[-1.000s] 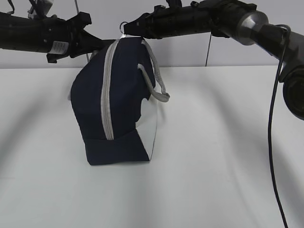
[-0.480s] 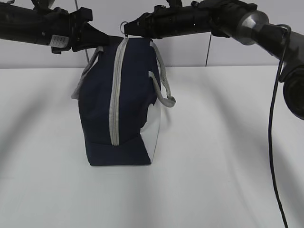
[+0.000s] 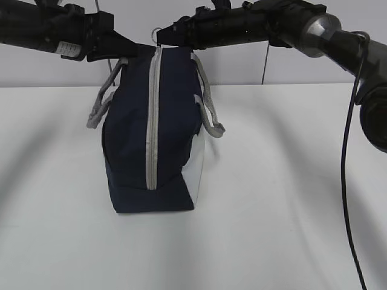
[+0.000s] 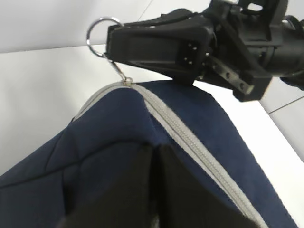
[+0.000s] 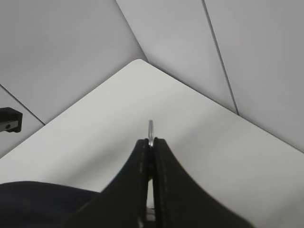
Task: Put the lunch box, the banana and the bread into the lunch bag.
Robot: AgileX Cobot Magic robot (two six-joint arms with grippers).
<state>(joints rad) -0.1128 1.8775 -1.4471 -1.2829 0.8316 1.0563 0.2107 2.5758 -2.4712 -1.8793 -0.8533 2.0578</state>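
Standing upright on the white desk [image 3: 272,199], left of centre, the navy-blue fabric lunch bag [image 3: 130,145] with its white lower side panel rests on its flat base, its long axis running from the desk straight up. A grey zipper trim [image 3: 152,121] runs top to bottom down the near face and looks zipped along its whole visible length, so nothing of the inside or of any contents can be seen. Grey strap handles hang off both sides, one loop on the left [image 3: 100,109] and one on the right [image 3: 208,112].

At the bag's top, the left gripper [image 3: 124,45] reaches in from the left, its fingers shut on the navy fabric beside the zipper. The right gripper [image 3: 162,35] comes in from the right, its fingers pressed together on the small metal ring pull [image 4: 100,34] that joins the zipper's top end. Farther back is a plain pale wall [image 3: 254,69].
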